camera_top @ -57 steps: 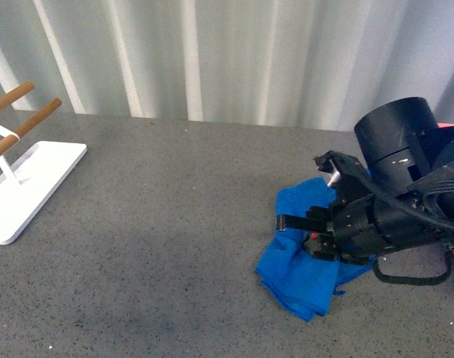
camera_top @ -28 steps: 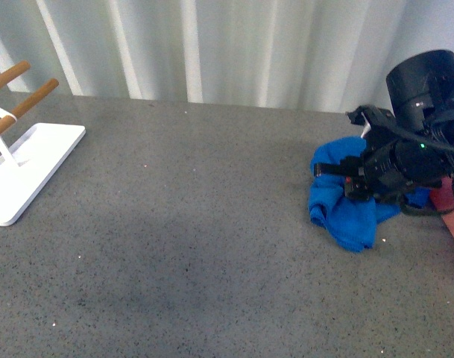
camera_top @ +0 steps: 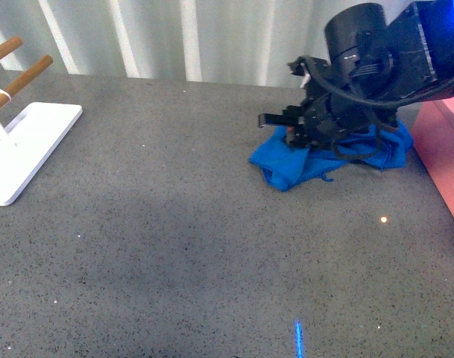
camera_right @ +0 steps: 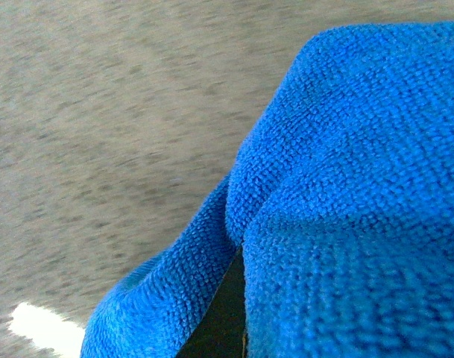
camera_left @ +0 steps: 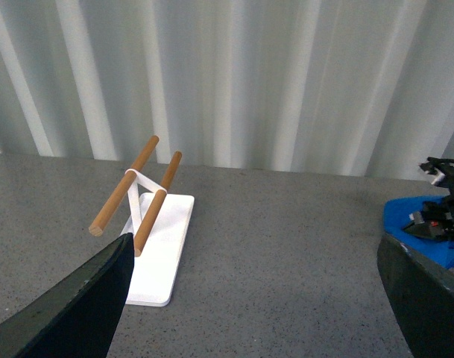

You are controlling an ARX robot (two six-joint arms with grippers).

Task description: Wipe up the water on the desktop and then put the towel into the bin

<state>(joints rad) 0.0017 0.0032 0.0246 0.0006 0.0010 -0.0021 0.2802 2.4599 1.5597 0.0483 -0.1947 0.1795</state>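
Right pincer (camera_top: 282, 95): it sits low over the towel (camera_top: 286, 165), bearing on the crumpled cloth. In the front view its two fingers (camera_top: 275, 119) are closed on the cloth. The right wrist view is filled with blue pile at close range, with a dark gap under one fold. A fold is actually clamped.

Towel: bunched on the desk (camera_top: 174, 246) at about 1 o'clock in the front view, with one corner trailing out from under the arm towards 8 o'clock.

Bin (camera_top: 444, 142): at 3 o'clock of the towel, just beside it.

Left pincer (camera_left: 255, 253): its jaws are spread wide and hold nothing.

White tray (camera_top: 29, 142) with two wooden rods (camera_top: 21, 78): at 9 o'clock, well apart from the towel.
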